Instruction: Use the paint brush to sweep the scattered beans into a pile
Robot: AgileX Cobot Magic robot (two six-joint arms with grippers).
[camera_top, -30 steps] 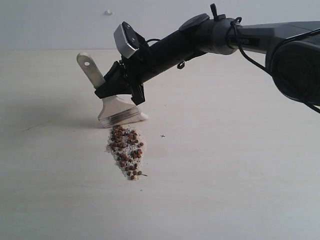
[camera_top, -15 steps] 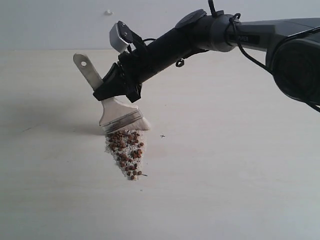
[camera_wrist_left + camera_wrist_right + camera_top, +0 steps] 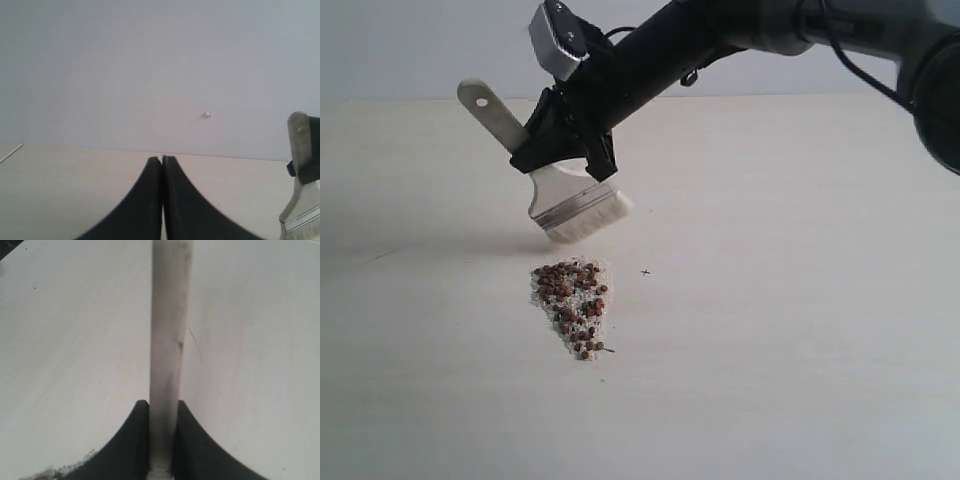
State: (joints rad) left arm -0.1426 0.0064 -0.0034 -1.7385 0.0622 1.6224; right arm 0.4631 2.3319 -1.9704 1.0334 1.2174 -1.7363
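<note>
pale surface (image 3: 790, 360), dark speck (image 3: 645, 271) beside tapered pile (image 3: 571, 303), brush (image 3: 575, 207) tilted clear above it, grasped by right end effector (image 3: 558, 152), left end effector (image 3: 162, 161) clenched

Soft even daylight, faint shadow on the table (image 3: 440, 245), wrist views blurred close up

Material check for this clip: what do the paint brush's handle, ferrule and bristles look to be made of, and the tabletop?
On the paint brush, the handle looks like pale unpainted wood with a matte finish. The ferrule seems to be metal, being silvery with a sheen and ridge lines. The bristles are whitish and soft-looking; natural or synthetic cannot be told. The tabletop looks like pale wood or laminate, smooth and matte.
</note>
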